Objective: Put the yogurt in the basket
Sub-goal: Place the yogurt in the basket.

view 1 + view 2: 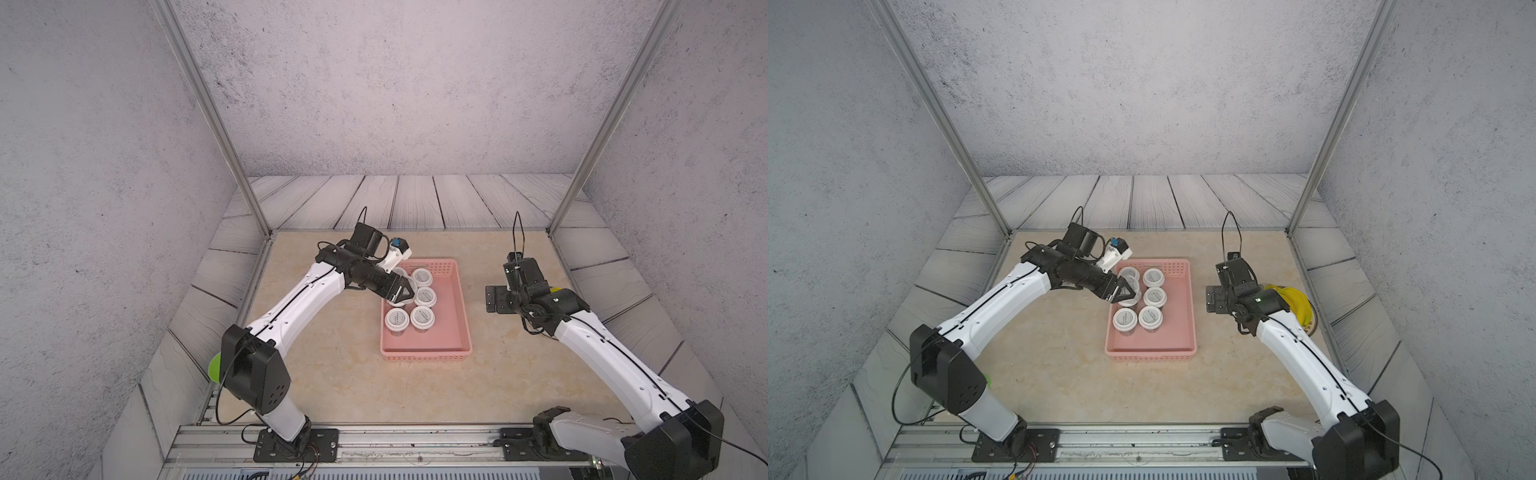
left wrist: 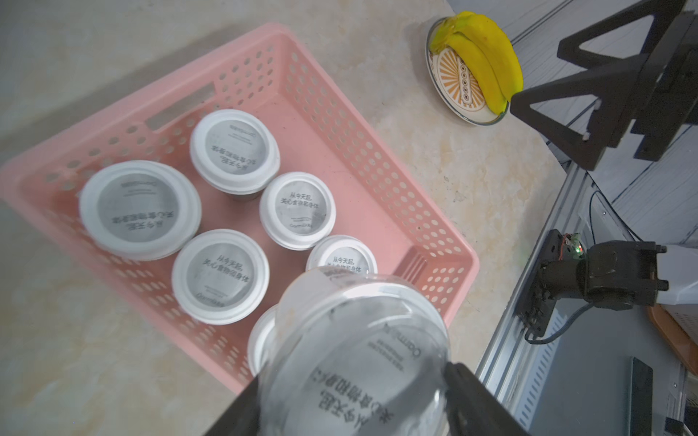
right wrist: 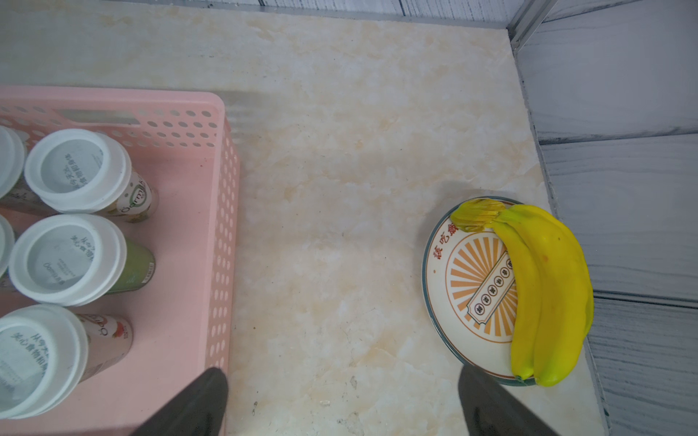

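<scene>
Yogurt, in small round white-lidded cups (image 2: 225, 151), fills the shallow pink perforated plastic basket (image 1: 457, 299); in the left wrist view we see a blurred cup (image 2: 362, 362) tilted between the black fingers (image 2: 476, 396). We find the left gripper (image 1: 401, 294) clenched on that cup over the basket's left side. The right gripper (image 3: 340, 404), splayed wide, hovers between basket and banana plate (image 3: 453, 294) above the beige marble tabletop (image 1: 332, 382), grey textured walls around.

basket (image 2: 381, 158): pink plastic, perforated, matt
yogurt (image 2: 221, 275): white plastic lids (grey print), see-through sides
surface (image 3: 340, 226): beige marble-look, smooth
</scene>
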